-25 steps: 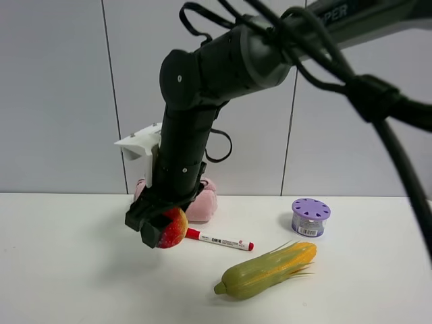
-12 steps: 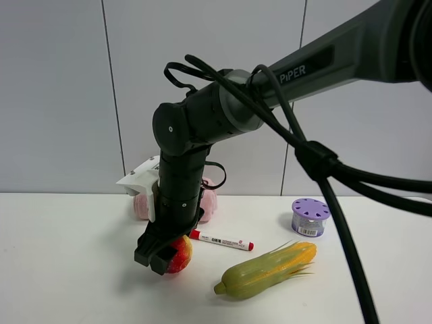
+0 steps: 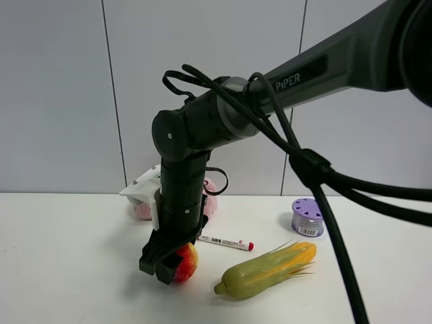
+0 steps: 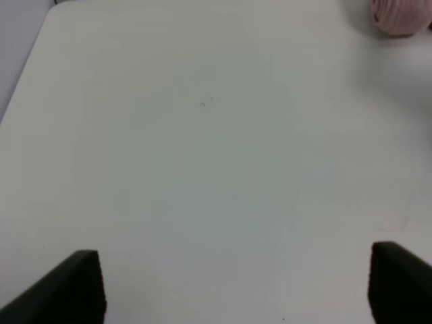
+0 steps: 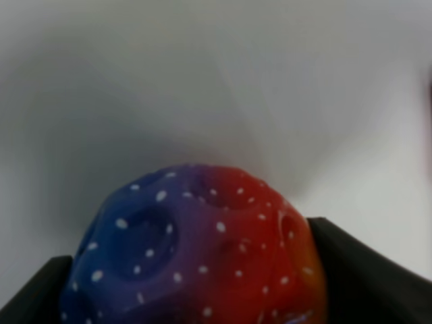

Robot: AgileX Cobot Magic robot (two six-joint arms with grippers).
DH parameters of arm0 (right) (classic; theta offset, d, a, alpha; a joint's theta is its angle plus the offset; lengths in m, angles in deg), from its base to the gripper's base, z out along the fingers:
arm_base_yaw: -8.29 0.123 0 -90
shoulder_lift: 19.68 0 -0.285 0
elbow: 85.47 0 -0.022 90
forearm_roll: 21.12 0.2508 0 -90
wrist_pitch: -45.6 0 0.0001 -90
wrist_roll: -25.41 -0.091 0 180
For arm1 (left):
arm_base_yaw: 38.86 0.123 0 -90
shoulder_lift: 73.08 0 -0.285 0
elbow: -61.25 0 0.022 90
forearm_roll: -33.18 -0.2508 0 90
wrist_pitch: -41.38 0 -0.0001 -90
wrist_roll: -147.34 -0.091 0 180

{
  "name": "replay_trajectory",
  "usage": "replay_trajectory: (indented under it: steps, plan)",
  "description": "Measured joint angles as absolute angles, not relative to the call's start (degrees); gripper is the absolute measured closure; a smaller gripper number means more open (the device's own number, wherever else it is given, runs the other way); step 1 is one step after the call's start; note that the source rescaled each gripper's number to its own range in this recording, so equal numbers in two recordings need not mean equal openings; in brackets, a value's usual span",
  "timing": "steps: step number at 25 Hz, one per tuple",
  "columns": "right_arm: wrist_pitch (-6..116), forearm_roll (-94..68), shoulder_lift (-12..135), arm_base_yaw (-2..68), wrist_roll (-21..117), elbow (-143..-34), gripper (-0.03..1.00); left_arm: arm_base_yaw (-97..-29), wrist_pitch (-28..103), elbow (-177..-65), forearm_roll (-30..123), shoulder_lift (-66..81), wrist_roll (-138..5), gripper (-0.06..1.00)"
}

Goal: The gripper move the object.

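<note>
The speckled rainbow ball point(image 3: 185, 262) is held low over the white table, at or just above its surface, in the exterior view. My right gripper point(image 3: 169, 264), a black claw on the thick black arm, is shut on the ball. In the right wrist view the ball point(image 5: 196, 250) fills the space between the two black fingers point(image 5: 364, 277), blue-purple on one side and red on the other. My left gripper point(image 4: 233, 287) is open and empty over bare table; only its two black fingertips point(image 4: 74, 283) show.
A green-yellow corn cob point(image 3: 266, 271) lies right of the ball. A red-capped marker point(image 3: 226, 241) lies behind it. A purple-lidded container point(image 3: 310, 217) stands at the right. A pink plush thing point(image 3: 206, 202) sits behind the arm, also in the left wrist view point(image 4: 398, 17).
My right gripper has carried the ball down and slightly right and forward, from well above the table to close to its surface. The left gripper's earlier state is not shown.
</note>
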State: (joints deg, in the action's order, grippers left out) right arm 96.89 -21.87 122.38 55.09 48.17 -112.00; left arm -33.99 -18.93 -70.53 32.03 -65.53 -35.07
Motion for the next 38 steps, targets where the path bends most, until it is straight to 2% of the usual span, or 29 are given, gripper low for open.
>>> replay_trajectory:
  steps: [12, 15, 18, 25, 35, 36, 37, 38]
  plan:
    - [96.9, -22.0, 122.4, 55.1, 48.1, -112.0, 0.96, -34.0, -18.9, -70.5, 32.0, -65.5, -35.1, -0.06]
    - [97.1, -22.3, 122.4, 55.1, 48.1, -112.0, 0.73, -34.0, -18.9, -70.5, 32.0, -65.5, -35.1, -0.06]
    - [97.4, -22.7, 122.4, 55.1, 47.9, -112.0, 0.62, -34.0, -18.9, -70.5, 32.0, -65.5, -35.1, -0.06]
    - [100.4, -25.0, 118.8, 55.1, 47.1, -112.0, 0.59, -34.0, -18.9, -70.5, 32.0, -65.5, -35.1, -0.06]
    - [104.1, -29.6, 98.9, 55.1, 45.7, -112.0, 0.59, -34.0, -18.9, -70.5, 32.0, -65.5, -35.1, -0.06]
    - [104.0, -31.0, 97.1, 55.1, 44.5, -112.0, 0.58, -34.0, -18.9, -70.5, 32.0, -65.5, -35.1, -0.06]
    - [103.6, -32.1, 95.2, 54.9, 42.5, -112.0, 0.53, -34.0, -18.9, -70.5, 32.0, -65.5, -35.1, -0.06]
    - [103.3, -32.9, 93.3, 54.6, 40.1, -112.0, 0.43, -34.0, -18.9, -70.5, 32.0, -65.5, -35.1, -0.06]
